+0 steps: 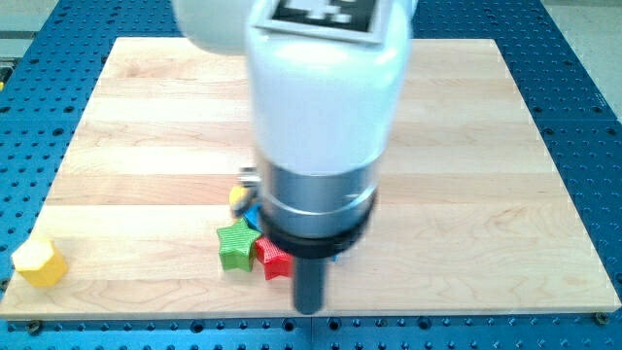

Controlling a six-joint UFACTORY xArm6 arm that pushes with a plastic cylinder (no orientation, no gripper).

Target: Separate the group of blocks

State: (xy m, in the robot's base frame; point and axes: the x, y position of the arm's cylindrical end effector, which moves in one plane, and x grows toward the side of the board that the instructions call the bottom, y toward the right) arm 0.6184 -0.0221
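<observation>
A green star block [234, 245] and a red block [273, 260] sit together near the view's bottom middle of the wooden board [136, 126]. A small yellow block [237, 196] and a blue block [252, 216] show just above them, mostly hidden by my arm. My arm's white and silver body [321, 117] covers the middle of the group. My tip [308, 310] rests on the board just right of and below the red block. A separate yellow block [40, 262] lies at the view's bottom left corner.
The board lies on a blue perforated table [583, 87]. Its bottom edge runs just below my tip. A small metallic piece [249, 176] shows at the left edge of my arm.
</observation>
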